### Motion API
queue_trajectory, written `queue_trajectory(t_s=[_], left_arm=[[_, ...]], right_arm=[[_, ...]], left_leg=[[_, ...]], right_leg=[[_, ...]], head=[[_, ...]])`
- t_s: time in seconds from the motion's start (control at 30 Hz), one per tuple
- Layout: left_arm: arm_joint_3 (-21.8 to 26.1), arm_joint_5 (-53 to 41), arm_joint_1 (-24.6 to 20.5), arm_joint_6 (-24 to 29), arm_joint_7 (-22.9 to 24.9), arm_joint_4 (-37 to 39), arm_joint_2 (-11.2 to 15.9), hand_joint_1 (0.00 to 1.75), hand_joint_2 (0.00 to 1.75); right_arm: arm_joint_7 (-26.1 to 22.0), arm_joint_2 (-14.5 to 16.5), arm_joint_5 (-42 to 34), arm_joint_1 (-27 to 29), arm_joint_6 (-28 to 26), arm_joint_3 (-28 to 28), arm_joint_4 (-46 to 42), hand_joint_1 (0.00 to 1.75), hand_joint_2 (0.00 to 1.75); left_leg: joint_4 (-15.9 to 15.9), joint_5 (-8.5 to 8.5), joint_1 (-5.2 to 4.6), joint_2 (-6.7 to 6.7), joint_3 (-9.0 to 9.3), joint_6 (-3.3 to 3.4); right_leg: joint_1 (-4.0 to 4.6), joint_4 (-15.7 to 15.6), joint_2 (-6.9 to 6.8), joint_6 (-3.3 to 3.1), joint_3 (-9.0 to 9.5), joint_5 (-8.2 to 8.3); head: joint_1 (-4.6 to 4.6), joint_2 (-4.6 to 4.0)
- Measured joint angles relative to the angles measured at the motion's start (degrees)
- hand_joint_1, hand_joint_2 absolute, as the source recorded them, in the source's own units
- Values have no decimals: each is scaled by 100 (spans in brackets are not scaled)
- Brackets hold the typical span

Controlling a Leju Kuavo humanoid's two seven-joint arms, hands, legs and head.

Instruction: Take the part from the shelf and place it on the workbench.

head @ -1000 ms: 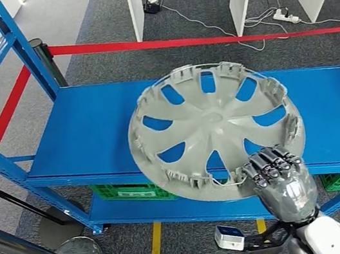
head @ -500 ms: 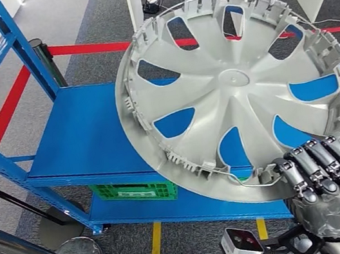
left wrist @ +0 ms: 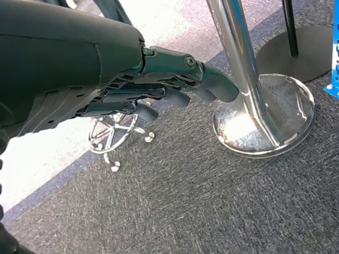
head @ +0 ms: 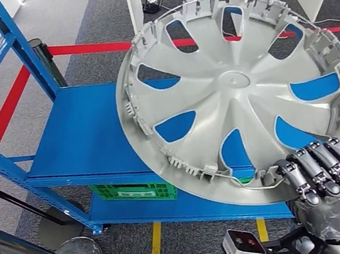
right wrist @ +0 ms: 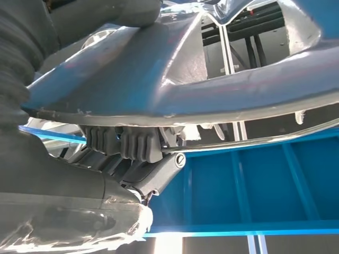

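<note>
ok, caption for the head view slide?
Right hand grips the grey wheel cover by its rim, tilted above the blue shelf.

Right hand (head: 333, 187) grips the grey part (head: 239, 92) — tilted above the blue shelf (head: 81, 135).

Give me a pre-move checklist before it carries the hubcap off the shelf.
1. Right robot hand grips hubcap rim: ok, fingers curl over the near edge.
2. Grip firmness: cannot tell; single-edge hold on a wide part.
3. Hubcap lifted off blue shelf: ok, tilted up.
4. Far rim free of right shelf post: cannot tell.
5. Left robot hand free: ok, holds nothing, near the stanchion base.
6. Workbench location: cannot tell.
</note>
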Motion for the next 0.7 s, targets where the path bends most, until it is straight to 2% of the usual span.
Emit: queue_trajectory(t_s=[0.33,0.43,0.57,0.63,0.7], left_arm=[[85,26,10,-138,-68,-45,-2,0,175],[142,34,12,-166,-74,-62,1,0,175],[200,40,14,-200,-75,-93,9,0,175],[230,40,10,-229,-75,-113,7,0,175],[265,39,17,-255,-74,-125,7,0,175]], right_arm=[[-37,27,-1,77,0,-95,4,175,175],[-22,59,1,106,0,-122,17,175,175],[48,104,1,138,0,-160,61,175,175],[144,109,1,152,0,-161,85,175,175],[199,109,1,164,0,-162,120,175,175]], left_leg=[[0,0,-1,0,0,0],[30,-18,-19,0,-5,31],[-38,41,-22,9,20,113],[-155,110,5,28,61,170],[-193,137,15,45,67,193]], right_leg=[[0,0,0,0,1,0],[-20,-18,0,22,1,9],[-37,-41,3,104,3,29],[-33,199,-7,128,-124,-161],[-39,906,-17,150,-467,-517]], head=[[0,0],[-2,0],[-2,0],[15,0],[31,0]])
